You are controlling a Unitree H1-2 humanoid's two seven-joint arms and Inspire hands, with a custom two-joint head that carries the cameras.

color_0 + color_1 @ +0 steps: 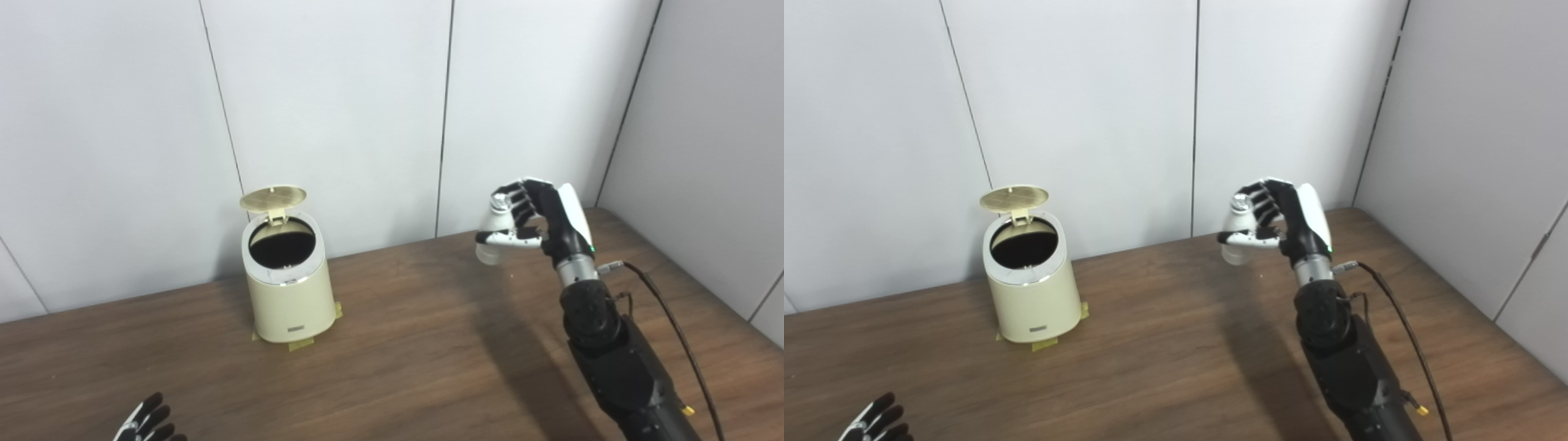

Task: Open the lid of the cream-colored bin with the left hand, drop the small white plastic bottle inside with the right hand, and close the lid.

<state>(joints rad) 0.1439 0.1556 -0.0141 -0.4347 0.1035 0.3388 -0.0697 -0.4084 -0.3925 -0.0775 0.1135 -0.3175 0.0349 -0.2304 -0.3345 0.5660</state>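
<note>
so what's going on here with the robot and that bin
The right hand holds a small white bottle up above the table, well to the right of the cream bin. The bin's lid already stands open. The left hand waits low at the near edge, holding nothing. The bottle has not yet gone in.

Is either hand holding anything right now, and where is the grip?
The right hand holds the small white bottle around its body, cap up, lifted off the table. The left hand holds nothing.
</note>
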